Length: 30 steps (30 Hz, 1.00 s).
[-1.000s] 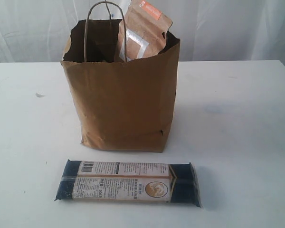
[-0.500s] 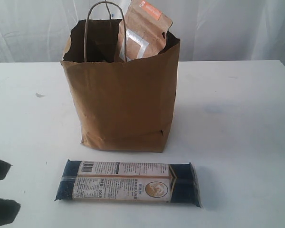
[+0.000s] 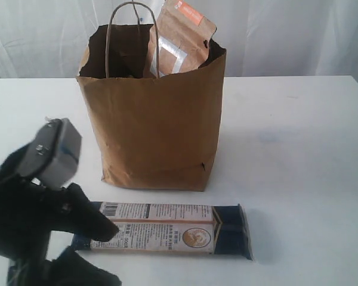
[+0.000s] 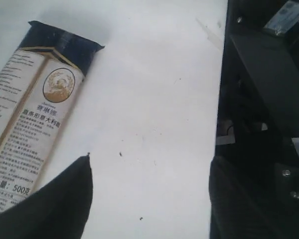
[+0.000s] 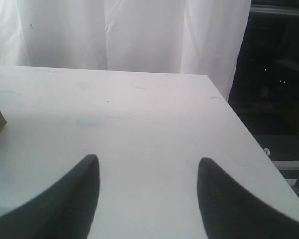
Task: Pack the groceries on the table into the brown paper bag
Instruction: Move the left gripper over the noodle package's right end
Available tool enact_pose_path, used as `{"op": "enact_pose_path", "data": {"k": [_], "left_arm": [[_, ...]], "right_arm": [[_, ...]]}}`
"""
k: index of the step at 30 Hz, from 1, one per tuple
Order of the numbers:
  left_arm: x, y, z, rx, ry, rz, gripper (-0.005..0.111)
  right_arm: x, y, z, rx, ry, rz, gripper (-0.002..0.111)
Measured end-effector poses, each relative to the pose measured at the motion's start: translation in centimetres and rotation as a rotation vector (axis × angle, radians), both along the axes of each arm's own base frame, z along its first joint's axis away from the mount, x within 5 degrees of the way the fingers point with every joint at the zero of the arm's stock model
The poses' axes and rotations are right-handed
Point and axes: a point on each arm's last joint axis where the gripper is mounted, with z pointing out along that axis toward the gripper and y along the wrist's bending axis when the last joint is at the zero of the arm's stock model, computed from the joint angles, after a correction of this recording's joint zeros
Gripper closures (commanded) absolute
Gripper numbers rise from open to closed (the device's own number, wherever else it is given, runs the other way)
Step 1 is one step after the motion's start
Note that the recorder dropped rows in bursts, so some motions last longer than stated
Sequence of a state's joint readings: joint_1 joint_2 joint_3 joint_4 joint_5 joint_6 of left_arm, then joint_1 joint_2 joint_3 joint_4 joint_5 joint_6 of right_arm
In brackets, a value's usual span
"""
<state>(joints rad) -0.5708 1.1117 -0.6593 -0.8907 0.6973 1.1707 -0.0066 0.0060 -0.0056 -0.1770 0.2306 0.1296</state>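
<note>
My left claw open wide, nothing in it, by one end of the long flat noodle pack, shiny dark-blue wrap, pale label, on the white table before the crinkly brown paper bag, right claw open, empty.

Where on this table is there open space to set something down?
Widest bare patch: the table right of the brown paper bag, out to the right edge. Also bare left of the bag, beyond the left claw. Tight: the narrow strip between bag and noodle pack, and the front left, where that claw is at the pack's end.
</note>
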Motion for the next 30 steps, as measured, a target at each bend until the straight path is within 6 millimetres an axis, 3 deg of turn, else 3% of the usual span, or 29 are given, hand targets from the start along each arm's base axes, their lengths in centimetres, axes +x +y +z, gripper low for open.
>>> {"op": "enact_pose_path", "data": {"k": [6,18,30], "left_arm": [[2.6,-4.4,-3.0,0.092,-0.24,0.01,0.033],[7.9,-9.8,-5.4,0.146,-0.254,0.012,0.019],[7.9,-15.1,-8.9,0.195,-0.326,-0.108,0.019]], "right_arm": [[0.0,0.0,0.0,0.002,0.0,0.0,0.054],[0.0,0.0,0.0,0.002,0.0,0.0,0.054],[0.0,0.0,0.0,0.002,0.0,0.0,0.054]]}}
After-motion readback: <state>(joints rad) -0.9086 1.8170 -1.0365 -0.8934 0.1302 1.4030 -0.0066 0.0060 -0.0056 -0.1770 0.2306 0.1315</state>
